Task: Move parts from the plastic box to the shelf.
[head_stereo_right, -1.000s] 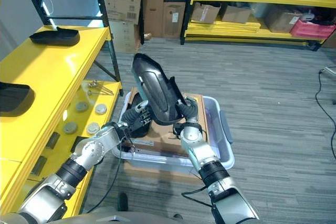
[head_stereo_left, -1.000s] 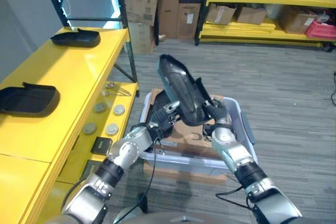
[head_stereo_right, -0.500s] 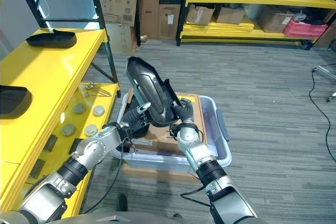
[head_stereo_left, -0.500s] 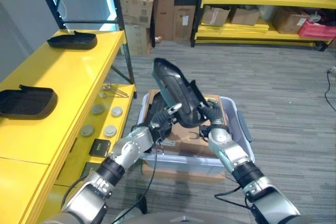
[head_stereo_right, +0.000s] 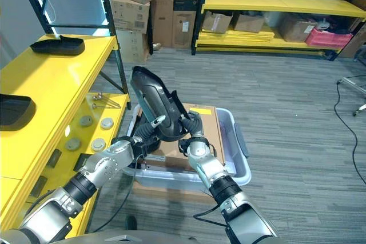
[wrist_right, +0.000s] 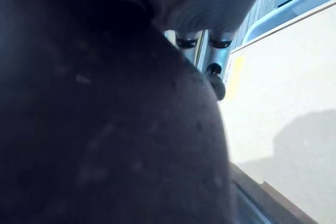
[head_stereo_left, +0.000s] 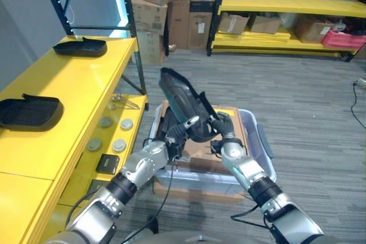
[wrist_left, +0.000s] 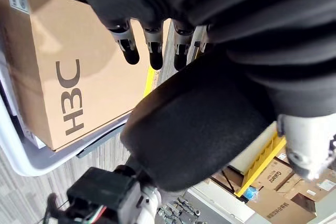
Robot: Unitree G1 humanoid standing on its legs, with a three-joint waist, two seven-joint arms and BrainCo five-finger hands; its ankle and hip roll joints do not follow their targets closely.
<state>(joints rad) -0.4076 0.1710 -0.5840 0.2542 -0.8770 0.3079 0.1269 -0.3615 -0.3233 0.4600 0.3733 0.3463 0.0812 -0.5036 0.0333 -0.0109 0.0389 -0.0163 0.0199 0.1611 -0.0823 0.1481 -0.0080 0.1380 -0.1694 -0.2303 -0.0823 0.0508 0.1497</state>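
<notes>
The right hand holds one black part [head_stereo_left: 184,107] tilted on end above the plastic box [head_stereo_left: 260,158]: the left hand [head_stereo_left: 175,137] has its fingers [wrist_left: 152,45] still open, about to close, at the part's lower edge on the shelf side of the box, and the right hand [head_stereo_left: 221,133] clamps the same end from the far side. A cardboard carton [head_stereo_left: 201,147] lies in the box beneath the part. Beside the box, the yellow shelf [head_stereo_left: 68,101] already carries two black parts [head_stereo_left: 30,111] [head_stereo_left: 80,47]. I judge this the carry step, with the part lifted clear. The next move calls for swinging it over the shelf's bare stretch, once the left hand has closed on it.
</notes>
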